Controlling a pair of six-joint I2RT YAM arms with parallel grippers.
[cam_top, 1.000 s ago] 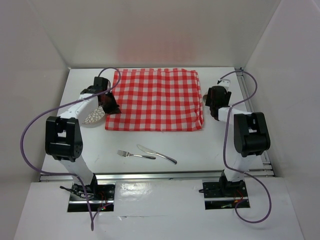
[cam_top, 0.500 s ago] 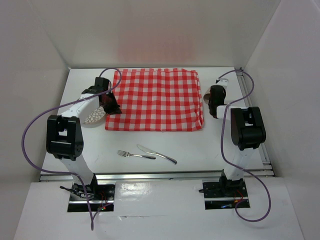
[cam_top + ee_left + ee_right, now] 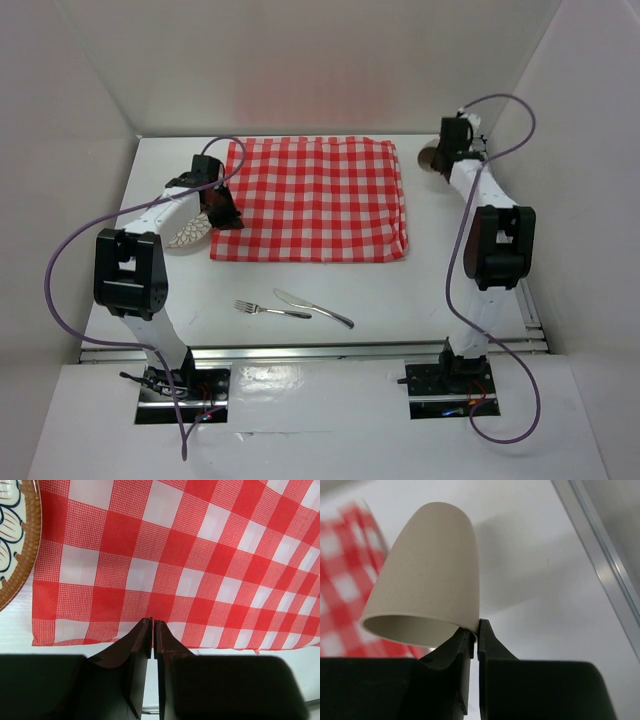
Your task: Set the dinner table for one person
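A beige cup (image 3: 430, 575) hangs tilted, its mouth toward the wrist camera, with my right gripper (image 3: 475, 630) shut on its rim, one finger inside and one outside. From above, cup (image 3: 428, 160) and right gripper (image 3: 437, 160) are at the back right of the dinner table (image 3: 420, 290), past the checked cloth (image 3: 315, 200). My left gripper (image 3: 226, 216) sits at the cloth's left edge, beside a patterned plate (image 3: 185, 238). In its wrist view the left gripper (image 3: 152, 622) is shut, with nothing visible between the fingers, over the cloth's (image 3: 200, 555) hem.
A fork (image 3: 258, 309) and a knife (image 3: 315, 309) lie side by side on the white table in front of the cloth. A silver rail (image 3: 600, 555) runs along the table's right edge, close to the cup. White walls enclose the back and sides.
My right gripper has closed on the cup's rim and swung from beside the cloth's right edge toward the back right corner, taking the cup along. The left arm has stayed put.
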